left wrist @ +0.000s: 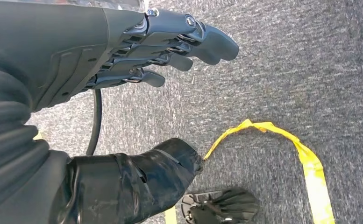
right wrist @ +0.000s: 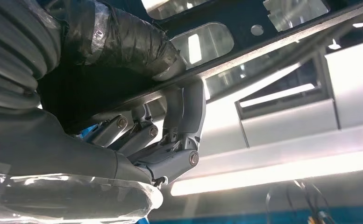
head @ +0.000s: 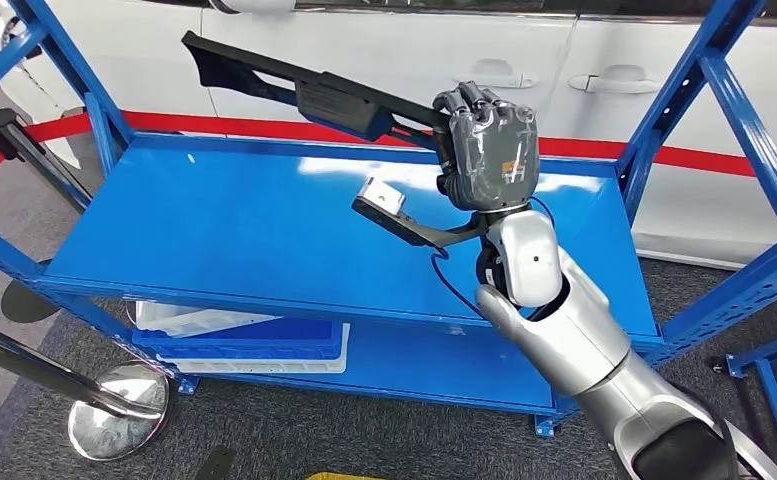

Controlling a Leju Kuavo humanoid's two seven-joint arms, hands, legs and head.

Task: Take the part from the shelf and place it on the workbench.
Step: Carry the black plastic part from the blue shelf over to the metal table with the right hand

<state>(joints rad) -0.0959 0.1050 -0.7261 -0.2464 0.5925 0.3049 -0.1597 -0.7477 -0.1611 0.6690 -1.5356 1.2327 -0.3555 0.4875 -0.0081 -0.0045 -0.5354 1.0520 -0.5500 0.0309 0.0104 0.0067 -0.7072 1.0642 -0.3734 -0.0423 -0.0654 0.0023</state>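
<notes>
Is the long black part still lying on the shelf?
No, it's off the shelf. The right robot hand holds the black part above it.

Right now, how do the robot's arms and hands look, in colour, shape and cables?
The right arm is silver with a rounded white wrist joint and a thin black cable. The right hand is dark grey under clear plastic wrap, with an orange mark. The left hand is dark grey, with a ribbed cover and black tape on its thumb.

We see the right hand above the rear right of the shelf's upper deck, gripping the part, which extends leftward above the deck. Trays lie on the lower deck, left side. A car stands behind the shelf; a stanchion base sits front-left on the floor.
</notes>
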